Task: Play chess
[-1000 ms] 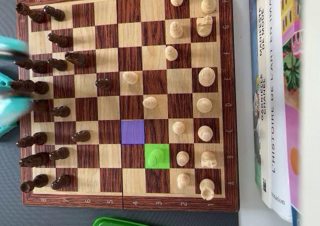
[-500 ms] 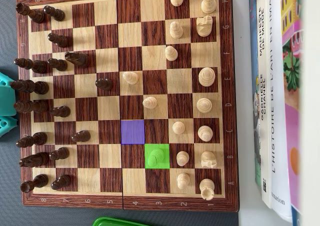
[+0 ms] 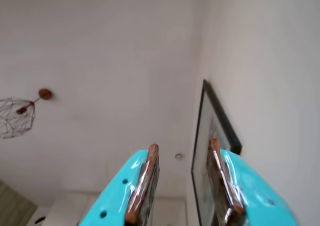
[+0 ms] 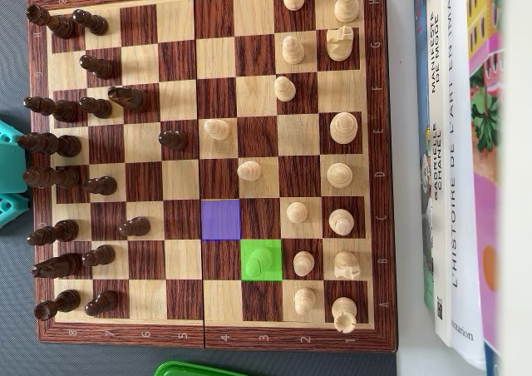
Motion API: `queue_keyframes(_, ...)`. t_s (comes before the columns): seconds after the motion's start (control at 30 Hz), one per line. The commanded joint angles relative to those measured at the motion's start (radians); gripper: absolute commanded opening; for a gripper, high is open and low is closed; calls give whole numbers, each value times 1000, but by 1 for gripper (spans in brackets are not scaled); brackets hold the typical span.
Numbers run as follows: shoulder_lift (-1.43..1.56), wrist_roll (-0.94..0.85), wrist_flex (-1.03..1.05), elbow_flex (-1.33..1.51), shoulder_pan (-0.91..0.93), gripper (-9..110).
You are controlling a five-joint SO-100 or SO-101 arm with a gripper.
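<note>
Book spines right of the chessboard read "L'HISTOIRE DE L'ART EN IMAGES" and "Flammarion". File letters A to H run down the board's right rim, numbers along the bottom. On the board, a purple-tinted square sits empty; diagonally below-right, a green-tinted square holds a pale pawn. Dark pieces crowd the left side, light ones the right. The turquoise gripper points at the ceiling, jaws apart, gripping nothing.

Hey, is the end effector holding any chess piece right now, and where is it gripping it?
Nothing is held. The end effector is open, with only wall, ceiling and the edge of a framed picture visible between its fingers.
</note>
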Motion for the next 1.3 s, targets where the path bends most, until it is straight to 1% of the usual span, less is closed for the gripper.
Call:
queue_keyframes(0.0,-9,-8,-91,20,-2,15)
queue_keyframes(0.17,-9,-8,-207,20,-2,15)
queue_keyframes(0.37,-9,-8,-275,20,-2,15)
queue_keyframes(1.27,-9,-2,-276,20,-5,15)
